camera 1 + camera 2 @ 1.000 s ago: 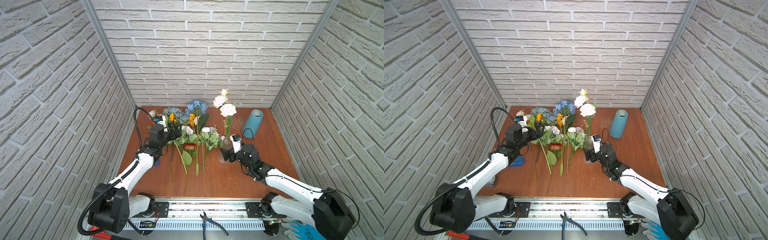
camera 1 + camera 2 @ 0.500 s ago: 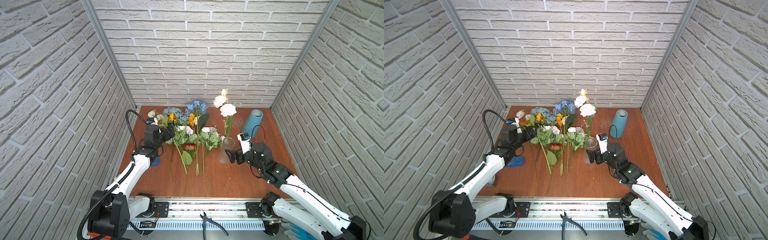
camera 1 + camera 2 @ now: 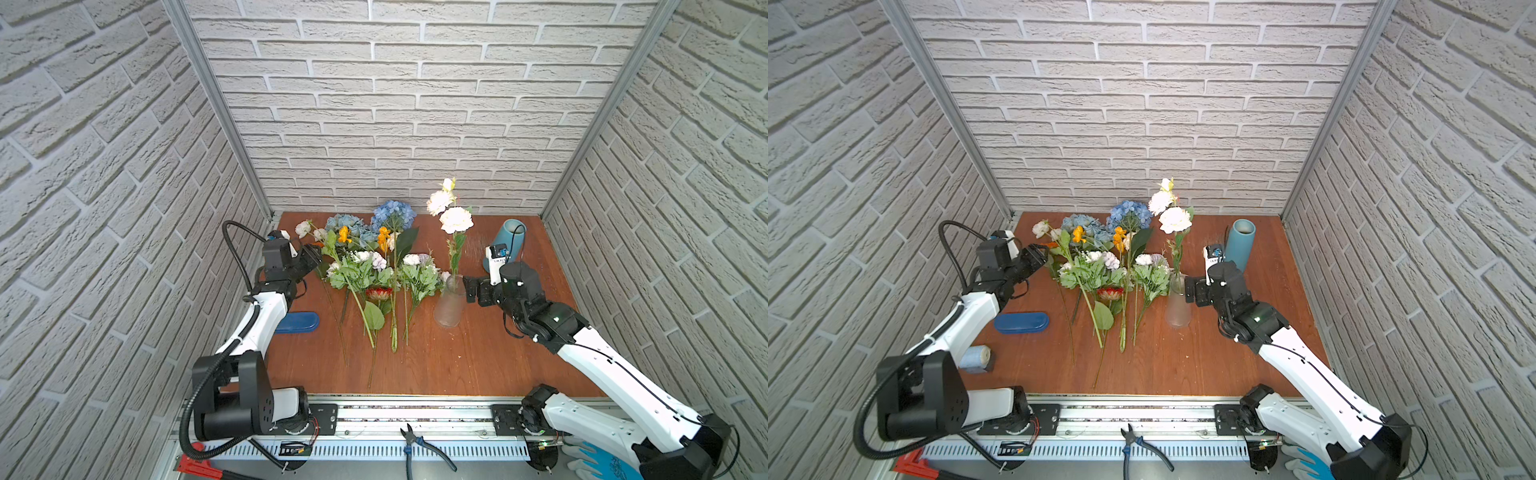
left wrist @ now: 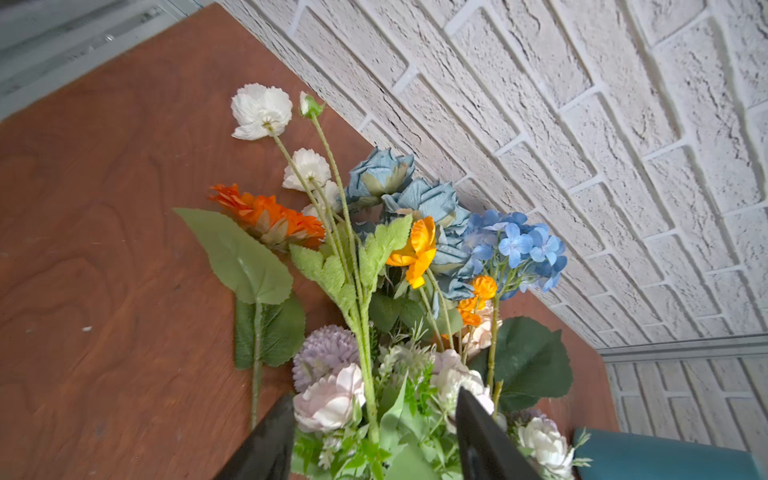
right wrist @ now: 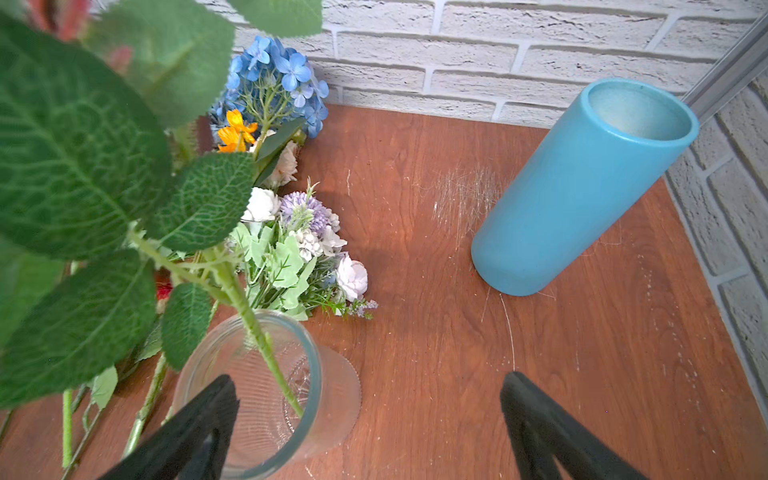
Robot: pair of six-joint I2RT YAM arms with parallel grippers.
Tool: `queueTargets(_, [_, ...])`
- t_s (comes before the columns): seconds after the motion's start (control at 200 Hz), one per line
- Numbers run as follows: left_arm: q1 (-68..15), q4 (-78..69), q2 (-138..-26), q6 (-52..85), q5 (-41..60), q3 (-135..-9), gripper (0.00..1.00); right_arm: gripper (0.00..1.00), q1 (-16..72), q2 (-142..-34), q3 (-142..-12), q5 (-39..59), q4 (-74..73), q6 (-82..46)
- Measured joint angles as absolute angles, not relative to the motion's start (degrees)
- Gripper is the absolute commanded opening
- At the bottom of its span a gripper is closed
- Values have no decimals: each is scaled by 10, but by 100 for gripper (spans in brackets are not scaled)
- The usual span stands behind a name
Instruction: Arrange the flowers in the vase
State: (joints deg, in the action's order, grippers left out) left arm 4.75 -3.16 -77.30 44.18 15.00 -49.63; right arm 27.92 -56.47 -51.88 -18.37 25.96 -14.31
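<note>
The flowers (image 3: 365, 270) (image 3: 1096, 266) lie in a mixed heap on the wooden table, heads toward the back wall. The clear glass vase (image 3: 450, 305) (image 3: 1178, 307) stands right of them with one white-flowered stem (image 3: 456, 220) (image 3: 1174, 219) upright in it. My left gripper (image 3: 313, 255) (image 3: 1038, 253) sits at the heap's left edge. In the left wrist view the left gripper (image 4: 374, 411) straddles a green stem and pale blooms (image 4: 328, 399), jaws apart. My right gripper (image 3: 467, 289) (image 3: 1190, 289) (image 5: 370, 384) is open and holds nothing, just right of the vase (image 5: 332, 386).
A blue cylinder vase (image 3: 505, 243) (image 3: 1239, 245) (image 5: 582, 187) stands at the back right. A blue oblong case (image 3: 296, 323) (image 3: 1021, 323) lies under the left arm, a tape roll (image 3: 974, 358) nearer the front. Brick walls close three sides. Pliers (image 3: 419, 444) rest on the front rail.
The left gripper has drawn back toward the left edge of the flower heap and its jaws have narrowed. The right arm has lifted; its gripper stays open beside the vase.
</note>
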Motion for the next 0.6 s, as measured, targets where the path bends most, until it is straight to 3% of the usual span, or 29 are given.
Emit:
queueTargets(0.19, [62, -43, -880, 443, 183, -580, 54, 100, 254, -587, -520, -182, 255, -143])
queueTargets(0.495, [72, -27, -1045, 442, 211, -730, 40, 100, 235, -594, -520, -181, 232, -145])
queueTargets(0.595, [71, -21, -1084, 441, 223, -765, 40, 100, 234, -597, -520, -181, 230, -146])
